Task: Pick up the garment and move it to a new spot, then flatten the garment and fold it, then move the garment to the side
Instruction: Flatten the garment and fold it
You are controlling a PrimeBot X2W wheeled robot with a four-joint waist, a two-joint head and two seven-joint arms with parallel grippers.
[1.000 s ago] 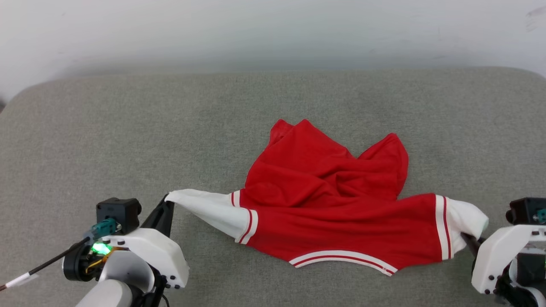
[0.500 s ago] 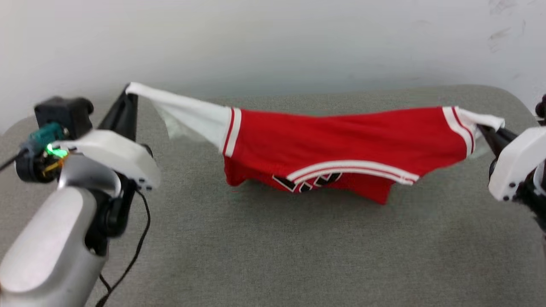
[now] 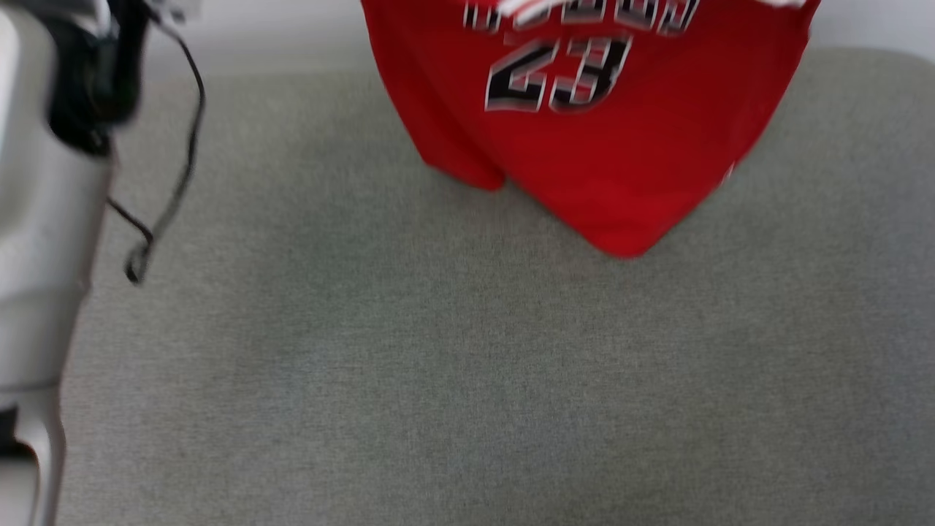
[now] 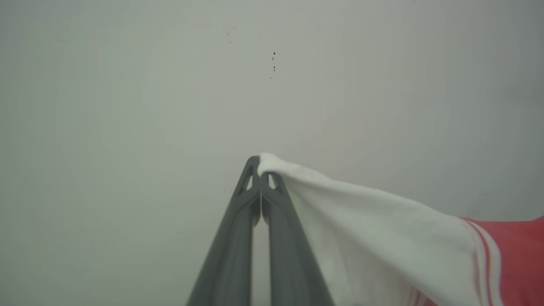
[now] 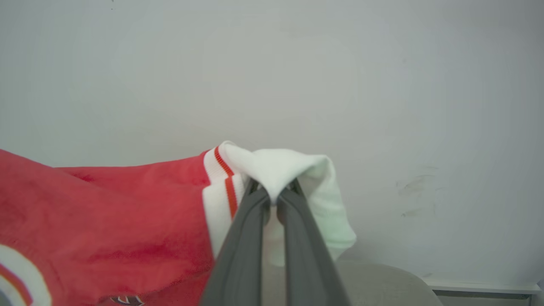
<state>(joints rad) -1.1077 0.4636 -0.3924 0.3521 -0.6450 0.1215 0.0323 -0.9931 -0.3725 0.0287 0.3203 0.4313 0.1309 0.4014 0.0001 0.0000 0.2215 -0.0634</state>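
1. The grey cushion [image 3: 438,380] lies below the garment [image 3: 606,146], which hangs in the air between both arms; we cannot tell whether its lowest fold touches.
2. We judge 1 risk: the thin sleeve ends could slip if the arms pull wider, dropping 1 side.
3. The left forearm [image 3: 36,219] stands raised at the head view's left edge.
4. The left gripper [image 4: 260,165] and right gripper [image 5: 273,192] each pinch 1 white sleeve, fingers together.
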